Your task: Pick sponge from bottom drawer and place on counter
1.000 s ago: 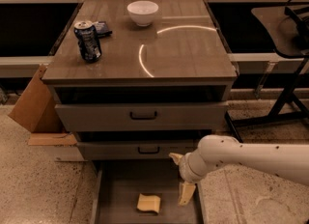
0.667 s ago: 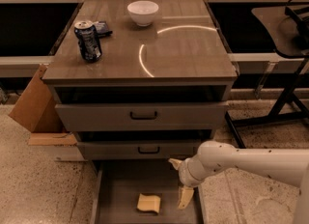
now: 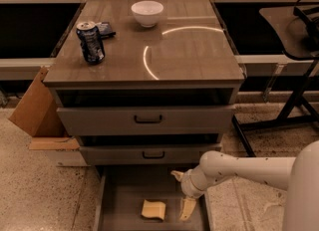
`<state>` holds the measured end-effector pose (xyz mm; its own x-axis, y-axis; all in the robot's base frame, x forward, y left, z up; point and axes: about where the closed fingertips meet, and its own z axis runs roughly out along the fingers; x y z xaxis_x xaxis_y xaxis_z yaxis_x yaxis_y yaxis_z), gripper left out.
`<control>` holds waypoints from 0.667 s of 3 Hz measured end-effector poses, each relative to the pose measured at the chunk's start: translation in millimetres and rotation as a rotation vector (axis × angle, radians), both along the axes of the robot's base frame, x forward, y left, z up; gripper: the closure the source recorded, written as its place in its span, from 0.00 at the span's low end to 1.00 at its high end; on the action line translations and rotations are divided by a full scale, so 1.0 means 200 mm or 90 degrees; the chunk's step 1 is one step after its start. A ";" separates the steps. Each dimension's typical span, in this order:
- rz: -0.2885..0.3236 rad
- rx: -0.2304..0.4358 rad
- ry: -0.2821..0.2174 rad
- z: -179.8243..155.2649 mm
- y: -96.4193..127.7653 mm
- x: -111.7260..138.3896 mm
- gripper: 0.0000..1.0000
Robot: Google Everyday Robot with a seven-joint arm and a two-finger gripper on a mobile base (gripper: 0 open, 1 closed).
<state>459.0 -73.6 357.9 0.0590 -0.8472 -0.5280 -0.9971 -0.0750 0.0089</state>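
The pale-yellow sponge lies on the grey floor of the open bottom drawer, near its front. My gripper hangs over the drawer just right of the sponge, apart from it. Its two tan fingers are spread, one finger low beside the sponge, the other higher near the middle drawer. It holds nothing. The counter is the glossy wood-grain cabinet top with a curved light reflection.
On the counter stand a white bowl, a blue drink can and a small dark flat object. A cardboard box leans at the cabinet's left. A black stand's legs are at the right.
My gripper has moved down and left into the drawer, closer to the sponge. The sponge has not moved.
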 end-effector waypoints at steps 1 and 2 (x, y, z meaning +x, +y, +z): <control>0.011 -0.005 0.010 -0.11 0.04 0.01 0.00; 0.021 0.008 0.011 -0.30 0.10 0.05 0.00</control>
<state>468.9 -53.7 298.5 0.0777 -0.8384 -0.5394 -0.9938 -0.1085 0.0255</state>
